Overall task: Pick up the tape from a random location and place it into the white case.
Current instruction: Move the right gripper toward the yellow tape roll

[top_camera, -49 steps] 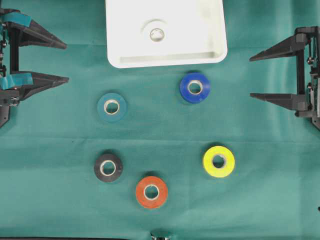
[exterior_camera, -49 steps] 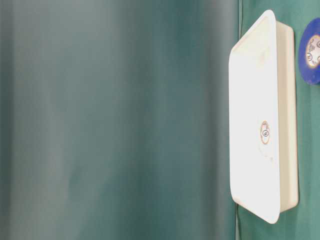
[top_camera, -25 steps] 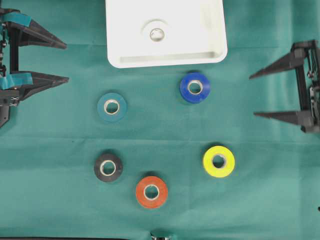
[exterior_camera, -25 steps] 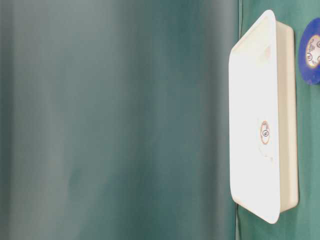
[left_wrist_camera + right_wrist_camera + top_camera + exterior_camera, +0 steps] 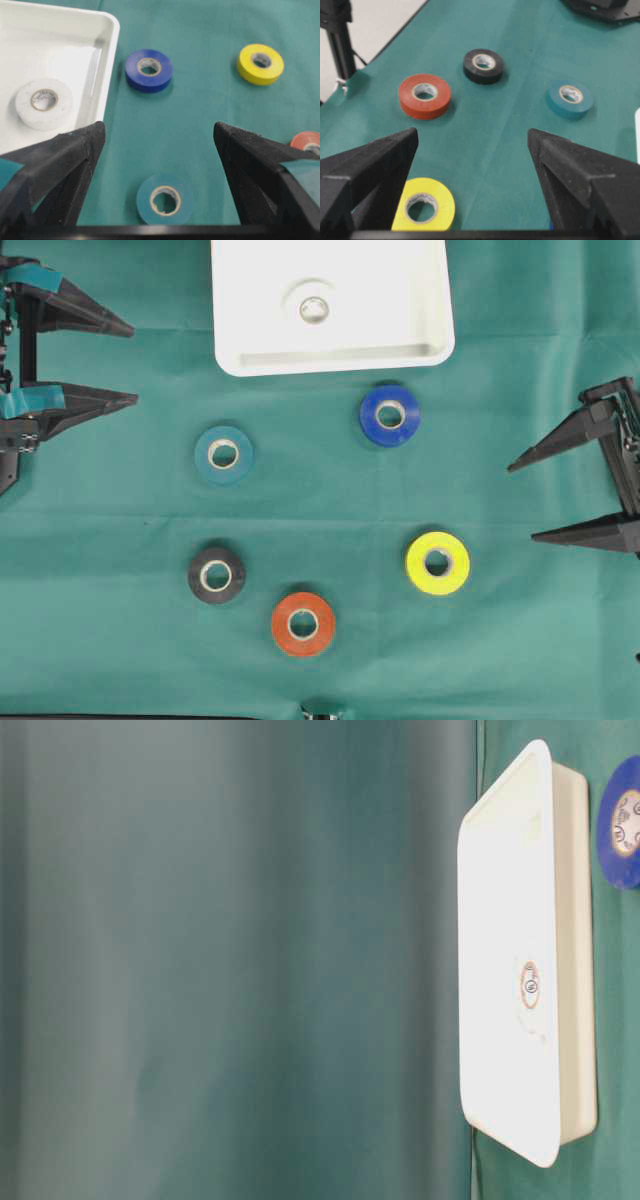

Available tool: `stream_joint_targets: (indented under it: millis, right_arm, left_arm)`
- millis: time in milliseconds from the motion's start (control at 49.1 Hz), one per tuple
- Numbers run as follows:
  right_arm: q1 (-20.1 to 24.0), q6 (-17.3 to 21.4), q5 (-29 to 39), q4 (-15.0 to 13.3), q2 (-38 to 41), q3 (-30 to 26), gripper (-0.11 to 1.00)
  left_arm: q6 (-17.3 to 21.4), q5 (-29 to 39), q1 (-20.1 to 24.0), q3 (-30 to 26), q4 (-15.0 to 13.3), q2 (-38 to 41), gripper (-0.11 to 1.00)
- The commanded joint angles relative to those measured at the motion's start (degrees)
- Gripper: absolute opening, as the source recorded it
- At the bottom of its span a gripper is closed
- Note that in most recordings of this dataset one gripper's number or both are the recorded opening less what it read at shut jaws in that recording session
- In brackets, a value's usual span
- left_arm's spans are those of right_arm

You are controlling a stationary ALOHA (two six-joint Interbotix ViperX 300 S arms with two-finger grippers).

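Tape rolls, six in all: five flat on the green cloth (image 5: 120, 640), one white roll (image 5: 314, 308) already flat inside the white case (image 5: 330, 362). White case at the top middle of the overhead view, resting on the cloth, its near rim just above the blue roll (image 5: 390, 415). Teal roll (image 5: 224, 453) left of the blue one and slightly lower, well apart from it. Black roll (image 5: 216, 575) below the teal one; orange roll (image 5: 303, 624) just down and right of the black, near but not touching. Yellow roll (image 5: 438, 563) off to the right, below the blue. All lying on their flat faces, cardboard cores up.

Left gripper (image 5: 125, 362) at the left edge of the overhead view, jaws spread wide, holding nothing, well away from every roll. From its wrist view: the teal roll low between the two black fingers, the case corner and white roll at upper left.

Right gripper (image 5: 520, 502) at the right edge, jaws likewise wide and empty, tips aimed at the cloth to the right of the yellow roll, clear of it. From its wrist view: yellow roll near the lower left finger, not touched.

Table-level view turned sideways: case seen edge-on, part of the blue roll beside it.
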Motion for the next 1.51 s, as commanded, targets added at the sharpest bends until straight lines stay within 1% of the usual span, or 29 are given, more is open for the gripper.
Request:
stream_joint_targets:
  millis: [0, 387, 509, 713, 1059, 1243, 1365, 1487]
  right_arm:
    - [0.09, 0.00, -0.09, 0.18, 0.09, -1.58, 0.89]
    - [0.09, 0.09, -0.35, 0.18, 0.35, -1.93, 0.89]
    - [0.00, 0.09, -0.44, 0.18, 2.20, -2.81, 0.89]
    - [0.09, -0.09, -1.14, 0.00, 7.47, -6.15, 0.89]
    - [0.00, -0.35, -3.69, -0.70, 17.05, -13.45, 0.89]
    - [0.00, -0.53, -3.78, -0.79, 22.41, -18.11, 0.89]
    - [0.09, -0.53, -3.69, -0.88, 24.70, -20.04, 0.89]
    - [0.00, -0.53, -3.60, -0.88, 25.40, -20.65, 0.89]
  left_arm:
    - [0.00, -0.44, 0.18, -0.79, 0.09, 0.09, 0.99]
    - [0.00, -0.53, 0.18, -0.79, 0.09, 0.09, 0.99]
    - [0.00, -0.44, 0.26, -0.70, 0.09, 0.18, 0.99]
    - [0.09, -0.53, 0.18, -0.79, 0.09, 0.18, 0.99]
    - [0.09, -0.44, 0.26, -0.79, 0.09, 0.35, 0.99]
    - [0.09, -0.35, 0.18, -0.79, 0.09, 0.26, 0.99]
    - [0.09, -0.26, 0.18, -0.79, 0.09, 0.35, 0.99]
    - [0.09, -0.18, 0.18, -0.70, 0.09, 0.26, 0.99]
